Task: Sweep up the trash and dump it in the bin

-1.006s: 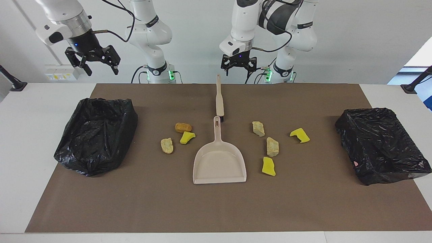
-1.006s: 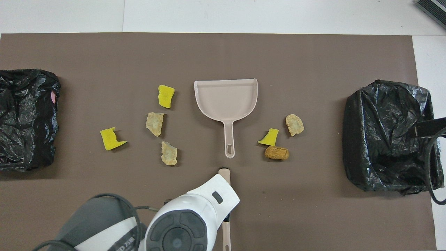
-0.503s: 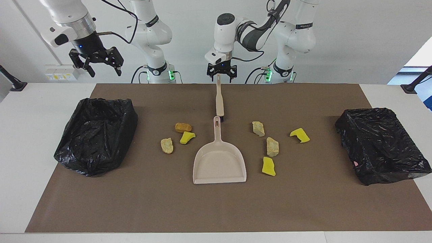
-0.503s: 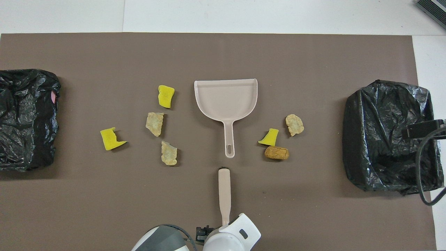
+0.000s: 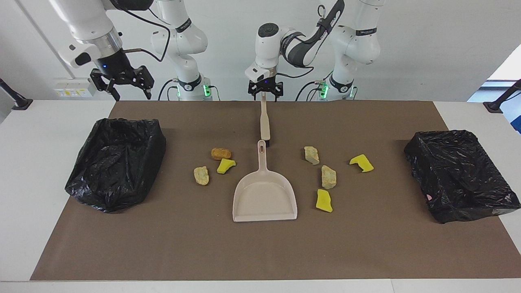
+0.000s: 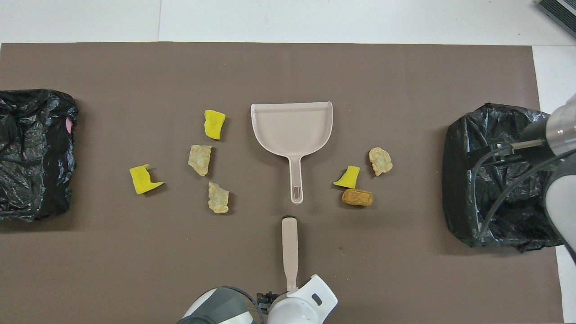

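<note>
The trash lies on the brown mat on both sides of the beige dustpan [image 5: 264, 199]. Toward the right arm's end are an orange-brown lump [image 5: 220, 153], a yellow scrap [image 5: 226, 165] and a tan lump [image 5: 201, 175]. Toward the left arm's end are two tan lumps [image 5: 311, 155] [image 5: 329, 176] and two yellow scraps [image 5: 361, 162] [image 5: 324, 200]. The beige brush [image 5: 264, 120] slants, its handle's end raised, nearer to the robots than the dustpan, in line with its handle. My left gripper [image 5: 264, 92] is open, low, its fingers on either side of the brush handle's end. My right gripper [image 5: 131, 93] is open and empty, raised over a bin.
A black bag-lined bin [image 5: 116, 162] stands at the right arm's end of the mat, and another [image 5: 460, 175] at the left arm's end. In the overhead view the right arm [image 6: 558, 135] hangs over its bin [image 6: 495, 189]. The dustpan [image 6: 291, 130] holds nothing.
My left gripper swung to the brush handle's end and came down around it. My right gripper came lower and a little toward the table's middle. Trash, brush and dustpan have not moved.
</note>
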{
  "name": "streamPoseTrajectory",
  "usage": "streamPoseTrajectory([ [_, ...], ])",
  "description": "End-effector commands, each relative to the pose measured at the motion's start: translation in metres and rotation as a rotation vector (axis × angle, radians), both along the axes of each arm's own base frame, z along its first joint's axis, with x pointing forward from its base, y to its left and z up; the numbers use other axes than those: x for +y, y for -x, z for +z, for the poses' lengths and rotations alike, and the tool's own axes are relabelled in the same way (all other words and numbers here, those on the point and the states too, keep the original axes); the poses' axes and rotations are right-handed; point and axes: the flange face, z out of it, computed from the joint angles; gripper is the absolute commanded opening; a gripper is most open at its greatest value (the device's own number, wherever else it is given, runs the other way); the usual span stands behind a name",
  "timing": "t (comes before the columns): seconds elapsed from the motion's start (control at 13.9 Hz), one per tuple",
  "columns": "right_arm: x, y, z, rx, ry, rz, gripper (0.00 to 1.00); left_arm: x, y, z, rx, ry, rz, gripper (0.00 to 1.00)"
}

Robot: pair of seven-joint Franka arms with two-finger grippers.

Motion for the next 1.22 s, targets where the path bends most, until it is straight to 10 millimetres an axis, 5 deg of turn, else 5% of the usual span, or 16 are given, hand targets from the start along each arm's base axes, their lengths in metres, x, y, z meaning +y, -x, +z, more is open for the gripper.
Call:
streamPoseTrajectory([
  [0.0,0.021,-0.015,-0.02,-0.009,-0.005,-0.016,1.0,0.003,0.003,-0.008,0.006,0.002,-0.007,1.0],
  [0.14,0.032,-0.02,-0.03,-0.004,-0.003,-0.021,1.0,-0.005,0.011,-0.028,0.018,-0.012,-0.016,1.0],
  [0.43,0.038,-0.023,-0.037,-0.008,-0.003,-0.025,1.0,-0.008,0.008,-0.03,0.016,-0.006,-0.007,0.92],
  [0.57,0.049,-0.026,-0.042,-0.008,-0.001,-0.035,1.0,-0.007,0.008,-0.029,0.018,-0.01,-0.007,0.76],
  [0.72,0.052,-0.028,-0.045,-0.012,-0.001,-0.033,1.0,-0.009,0.005,-0.024,0.016,-0.006,-0.012,0.42],
  [0.93,0.053,-0.028,-0.044,-0.015,-0.003,-0.046,1.0,-0.01,-0.001,-0.017,0.007,0.008,-0.008,0.07],
  [1.15,0.062,-0.028,-0.042,-0.023,-0.04,-0.068,1.0,-0.005,-0.006,-0.012,0.012,-0.002,0.003,0.0],
])
